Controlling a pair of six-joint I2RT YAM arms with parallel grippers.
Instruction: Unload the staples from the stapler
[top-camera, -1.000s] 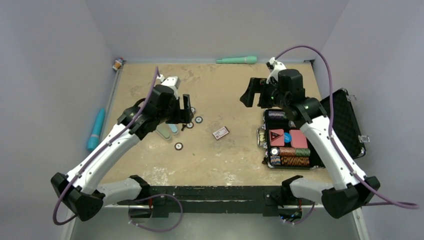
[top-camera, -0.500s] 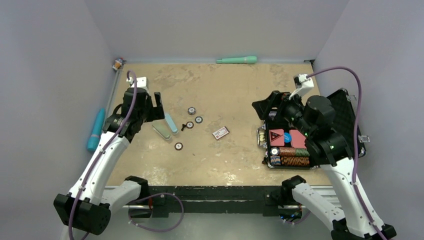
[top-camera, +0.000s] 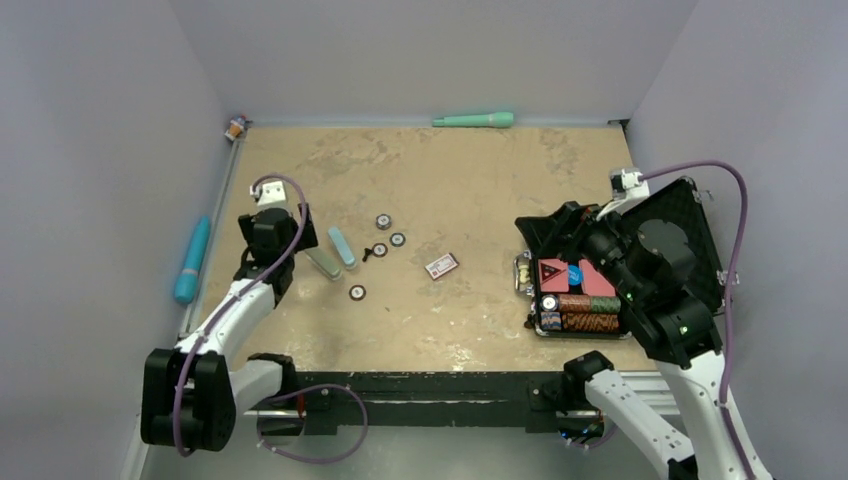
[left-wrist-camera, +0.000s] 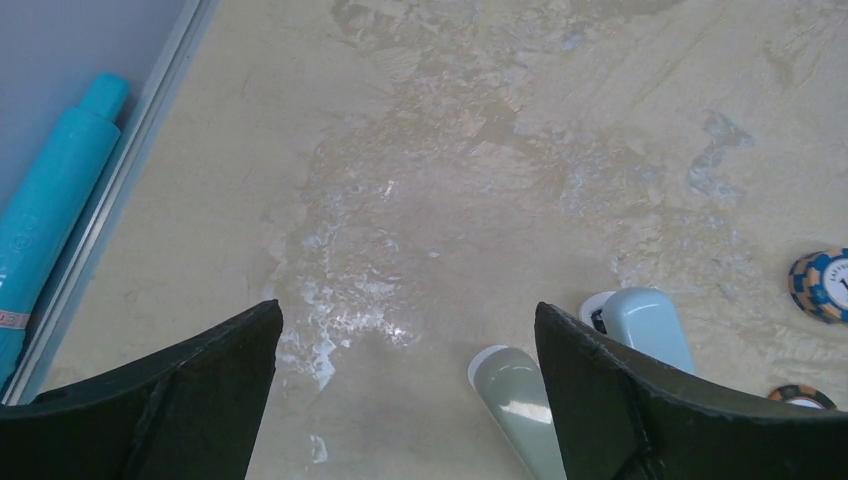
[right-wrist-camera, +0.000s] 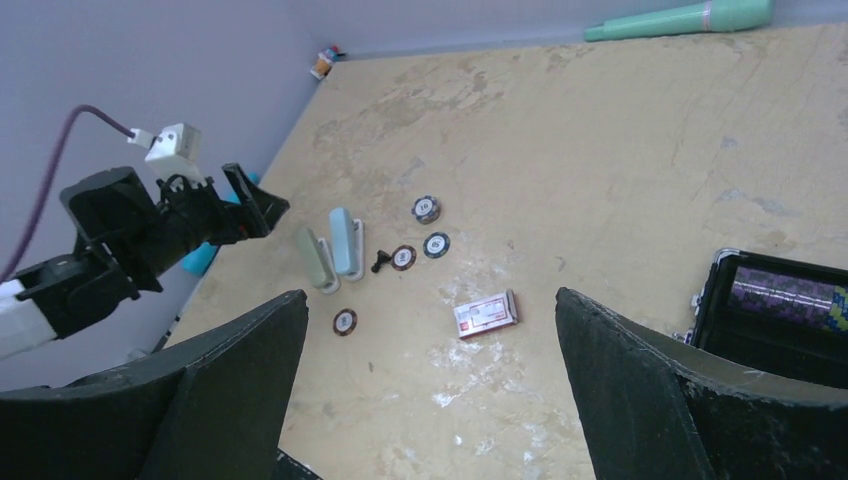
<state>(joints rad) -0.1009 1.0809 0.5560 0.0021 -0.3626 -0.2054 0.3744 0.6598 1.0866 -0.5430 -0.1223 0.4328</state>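
Note:
Two stapler-shaped bodies lie side by side left of the table's middle, one light blue (top-camera: 342, 246) and one grey-green (top-camera: 323, 262). Both show in the left wrist view, blue (left-wrist-camera: 645, 325) and grey-green (left-wrist-camera: 515, 400), and in the right wrist view, blue (right-wrist-camera: 345, 241) and grey-green (right-wrist-camera: 313, 257). A small red and white staple box (top-camera: 441, 265) lies to their right. My left gripper (top-camera: 302, 224) is open and empty, just left of the staplers and apart from them. My right gripper (top-camera: 545, 224) is open and empty, raised over the black case's far-left corner.
An open black case (top-camera: 700, 240) with poker chips and cards sits at the right. Loose chips (top-camera: 383, 221) lie near the staplers. A teal tube (top-camera: 192, 258) lies beyond the left edge, a mint tube (top-camera: 474, 120) along the back wall, and a small bottle (top-camera: 235, 127) in the back left corner.
Both arms have drawn back toward their bases. The left gripper moved left and off the staplers. The right gripper moved right and nearer, over the case. The staplers have not moved.

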